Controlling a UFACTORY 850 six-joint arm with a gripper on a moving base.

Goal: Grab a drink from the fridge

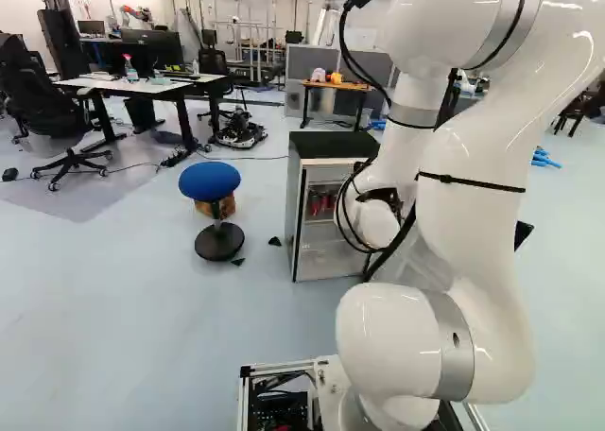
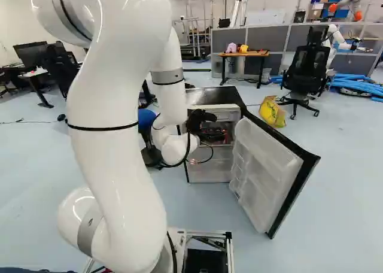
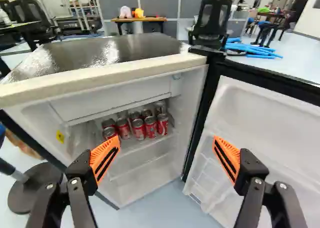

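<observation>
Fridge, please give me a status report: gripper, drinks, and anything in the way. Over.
Gripper open, empty, facing the fridge. Red cans inside, ungripped. Door swung open to the side; nothing seen between gripper and cans.

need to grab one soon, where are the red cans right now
The red cans stand in rows on a shelf inside the open fridge, ahead of the gripper in the wrist view, below the fridge's inner top compartment.

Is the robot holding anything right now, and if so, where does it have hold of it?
No, the gripper holds nothing: its fingers stand wide apart. The cans are on a shelf in the fridge.
</observation>
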